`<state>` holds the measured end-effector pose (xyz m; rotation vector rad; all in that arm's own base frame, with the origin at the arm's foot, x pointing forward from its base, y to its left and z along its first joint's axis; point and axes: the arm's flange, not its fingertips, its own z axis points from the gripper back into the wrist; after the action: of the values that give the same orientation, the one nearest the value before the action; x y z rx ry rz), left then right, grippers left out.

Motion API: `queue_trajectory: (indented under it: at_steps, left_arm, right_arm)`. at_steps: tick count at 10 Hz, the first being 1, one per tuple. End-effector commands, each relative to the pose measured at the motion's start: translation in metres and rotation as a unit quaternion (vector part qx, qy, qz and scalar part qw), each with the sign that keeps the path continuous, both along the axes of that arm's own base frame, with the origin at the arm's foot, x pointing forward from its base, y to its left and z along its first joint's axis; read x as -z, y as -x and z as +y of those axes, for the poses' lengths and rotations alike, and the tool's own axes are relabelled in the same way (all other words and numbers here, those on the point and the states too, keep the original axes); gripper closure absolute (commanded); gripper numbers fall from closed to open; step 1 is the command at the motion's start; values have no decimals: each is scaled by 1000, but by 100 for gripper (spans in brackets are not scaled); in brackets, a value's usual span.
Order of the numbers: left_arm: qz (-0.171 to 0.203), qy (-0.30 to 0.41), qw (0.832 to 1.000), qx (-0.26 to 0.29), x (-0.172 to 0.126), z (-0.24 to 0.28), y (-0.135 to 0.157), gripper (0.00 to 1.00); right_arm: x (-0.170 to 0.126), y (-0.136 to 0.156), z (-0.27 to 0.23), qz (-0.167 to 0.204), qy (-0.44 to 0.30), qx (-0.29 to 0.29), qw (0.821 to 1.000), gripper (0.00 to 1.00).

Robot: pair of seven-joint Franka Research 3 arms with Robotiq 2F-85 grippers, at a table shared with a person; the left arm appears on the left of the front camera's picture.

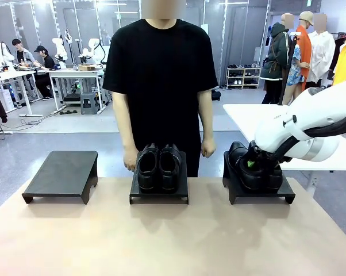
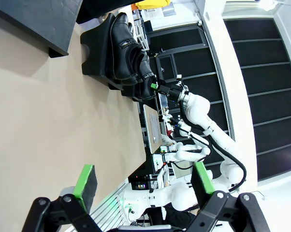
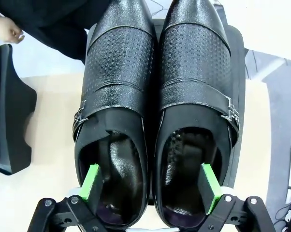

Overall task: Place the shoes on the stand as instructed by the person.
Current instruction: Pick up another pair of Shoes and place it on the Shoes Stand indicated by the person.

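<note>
End effector [image 3: 148,186] (fingers apart) inside strapped shoes [image 3: 157,111]

One fixed camera and two wrist cameras.
The front view looks across the counter [image 1: 161,241] at the person [image 1: 161,80] on the far side. The left wrist view, rolled sideways, looks along the counter from well back. The right wrist view looks down at a slant, close above the strapped shoes [image 3: 157,111] on the stand [image 1: 259,192], which all three views share.
</note>
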<state>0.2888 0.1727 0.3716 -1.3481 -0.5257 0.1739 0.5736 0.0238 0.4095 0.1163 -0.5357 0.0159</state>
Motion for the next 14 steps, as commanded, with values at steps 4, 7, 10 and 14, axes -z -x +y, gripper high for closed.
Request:
queue_trajectory:
  at_steps: [4, 7, 10, 14]
  left_arm:
    - [-3, 11, 1000, -2, -2, 0, -1, 0]
    - [-3, 11, 1000, -2, -2, 0, -1, 0]
    - [-3, 11, 1000, -2, -2, 0, -1, 0]
    - [-3, 11, 1000, -2, -2, 0, -1, 0]
  right_arm:
    - [1, 0, -1, 0, 0, 0, 1000, 0]
    - [1, 0, -1, 0, 0, 0, 1000, 0]
    - [1, 0, -1, 0, 0, 0, 1000, 0]
    - [-64, 42, -1, -24, -33, -12, 999, 0]
